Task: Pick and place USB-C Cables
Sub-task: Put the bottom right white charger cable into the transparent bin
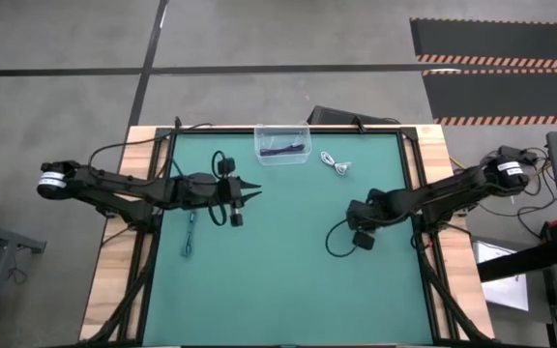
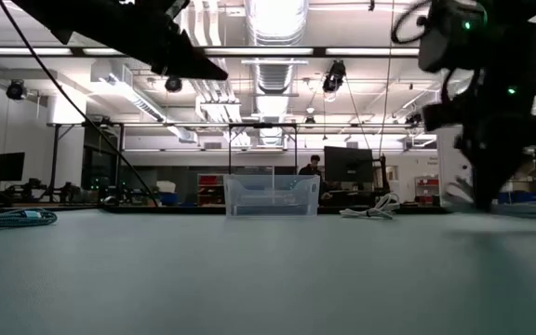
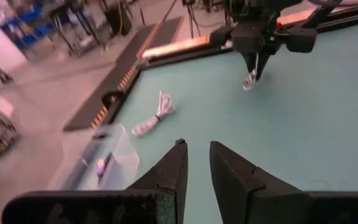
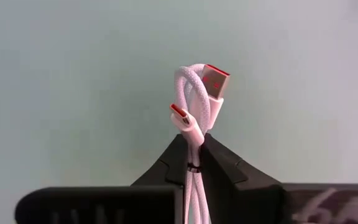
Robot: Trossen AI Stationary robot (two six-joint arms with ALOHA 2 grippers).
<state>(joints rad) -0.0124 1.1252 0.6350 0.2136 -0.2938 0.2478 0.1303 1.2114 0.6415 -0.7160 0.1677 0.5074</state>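
R gripper (image 4: 193, 163) fingers clamped on white USB-C cable bundle (image 4: 199, 102) above green mat (image 1: 288, 271); L gripper (image 3: 196, 163) fingers slightly apart, w/ nothing between.

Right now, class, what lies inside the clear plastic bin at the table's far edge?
Inside the clear bin, the high view shows one dark cable lying on its floor. The left wrist view shows only a small dark shape through the wall. Its exact colour cannot be told, nor anything beneath it.

Dark jointed arms, white bands, looping black wires, wedge-shaped pincer fingers (image 3: 173, 171).
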